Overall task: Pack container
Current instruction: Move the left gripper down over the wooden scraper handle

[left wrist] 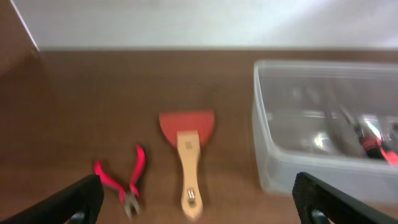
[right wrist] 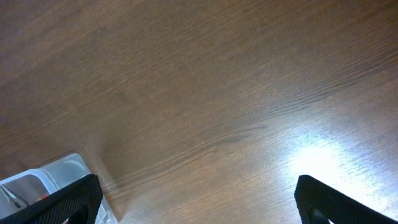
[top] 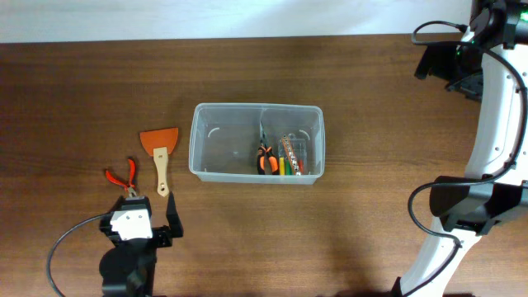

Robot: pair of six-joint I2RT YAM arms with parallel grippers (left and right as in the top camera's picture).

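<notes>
The left end effector [left wrist: 202, 200], spread apart, sat nearest the scraper [left wrist: 186, 155], whose handle pointed straight back at it; the container [top: 195, 140] lay rightward. The right end effector [right wrist: 199, 200], also apart, was farther.

Left half of container [top: 224, 147] free; scraper [top: 159, 150] and pliers [top: 122, 176] lie beside.

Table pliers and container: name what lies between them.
A scraper with a wooden handle lies between the pliers and the container, seen in the overhead and left wrist views.
</notes>
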